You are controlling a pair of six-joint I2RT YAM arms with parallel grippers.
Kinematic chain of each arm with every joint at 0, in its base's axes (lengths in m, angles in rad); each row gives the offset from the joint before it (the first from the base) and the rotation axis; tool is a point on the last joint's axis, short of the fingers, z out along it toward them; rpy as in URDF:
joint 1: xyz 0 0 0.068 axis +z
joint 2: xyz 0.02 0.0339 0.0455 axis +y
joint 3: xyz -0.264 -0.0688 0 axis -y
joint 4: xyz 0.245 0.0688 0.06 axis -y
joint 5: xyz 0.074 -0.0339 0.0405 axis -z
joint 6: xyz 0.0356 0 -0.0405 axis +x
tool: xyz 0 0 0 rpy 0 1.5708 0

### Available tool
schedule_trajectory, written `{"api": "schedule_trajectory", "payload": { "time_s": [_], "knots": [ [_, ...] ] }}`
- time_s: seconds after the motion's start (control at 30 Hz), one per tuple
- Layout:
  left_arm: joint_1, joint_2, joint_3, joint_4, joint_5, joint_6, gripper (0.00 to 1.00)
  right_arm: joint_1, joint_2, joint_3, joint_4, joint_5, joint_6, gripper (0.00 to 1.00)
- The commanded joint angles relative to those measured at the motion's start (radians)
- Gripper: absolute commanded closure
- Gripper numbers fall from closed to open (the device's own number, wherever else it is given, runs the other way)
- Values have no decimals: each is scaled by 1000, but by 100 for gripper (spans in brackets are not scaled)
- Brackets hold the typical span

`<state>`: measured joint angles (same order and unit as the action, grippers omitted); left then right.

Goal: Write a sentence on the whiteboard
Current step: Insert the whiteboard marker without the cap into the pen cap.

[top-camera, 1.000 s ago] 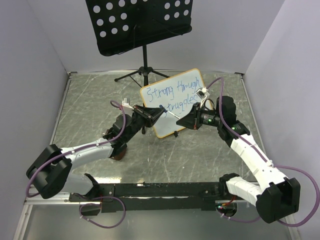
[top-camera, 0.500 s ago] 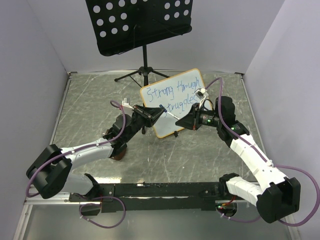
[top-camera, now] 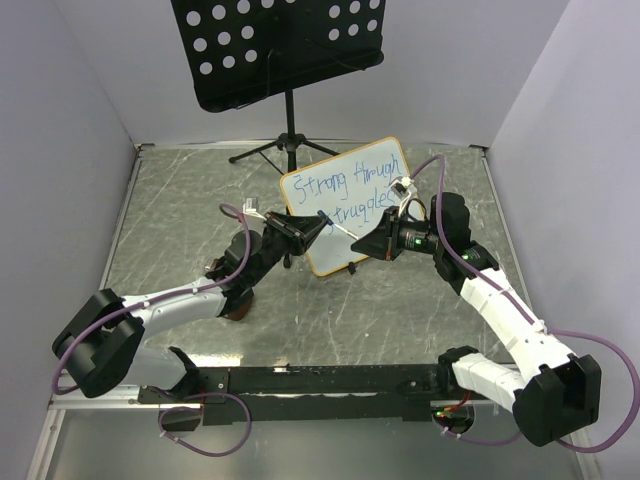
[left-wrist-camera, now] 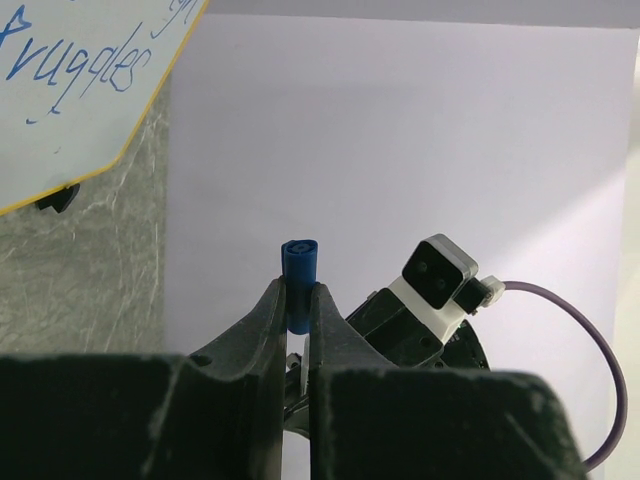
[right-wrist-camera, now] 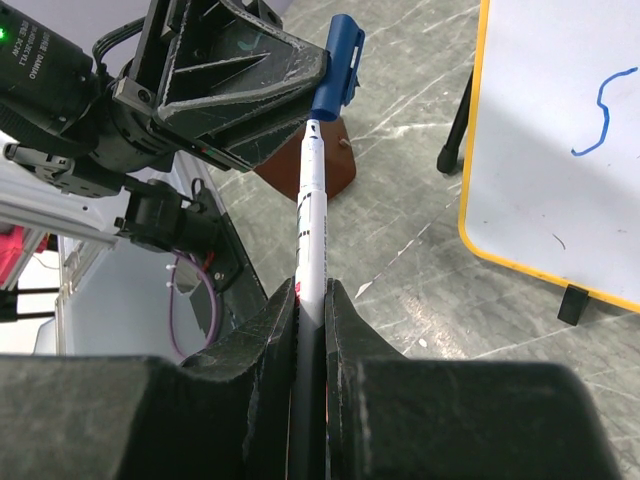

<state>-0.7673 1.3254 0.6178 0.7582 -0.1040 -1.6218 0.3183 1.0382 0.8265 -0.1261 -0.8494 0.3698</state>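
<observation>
**Top view.** Bright, even light falls from overhead. The grey marbled tabletop point(top-camera: 180, 200) carries a pale sheen and only soft shadows beneath the arms. The black perforated music stand point(top-camera: 275, 45) reads as a near-flat silhouette.

**Left wrist view.** The left gripper point(left-wrist-camera: 299, 290) is dark and soft-edged close to the lens. The blue plastic cap point(left-wrist-camera: 299, 255) is sharper, and the pale wall point(left-wrist-camera: 420, 130) is nearly washed out.

**Right wrist view.** The right gripper point(right-wrist-camera: 312, 288) blurs in the foreground. The slim white marker point(right-wrist-camera: 312, 215) and the small orange-framed whiteboard point(right-wrist-camera: 560, 130) are crisp.

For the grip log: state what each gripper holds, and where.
Right gripper clamps the white marker by its barrel; left gripper pinches the marker's blue cap by its sides.
</observation>
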Motion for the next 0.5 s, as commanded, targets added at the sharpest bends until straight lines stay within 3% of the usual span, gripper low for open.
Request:
{"api": "schedule_trajectory", "payload": {
  "time_s": [0.0, 0.47],
  "knots": [
    [-4, -23, -7, 96, -16, -43, 96, 7, -3, 31, 20, 0, 6, 100],
    [-3, -14, -1, 113, -11, -53, 96, 7, 3, 22, 25, 4, 6, 100]
  ]
}}
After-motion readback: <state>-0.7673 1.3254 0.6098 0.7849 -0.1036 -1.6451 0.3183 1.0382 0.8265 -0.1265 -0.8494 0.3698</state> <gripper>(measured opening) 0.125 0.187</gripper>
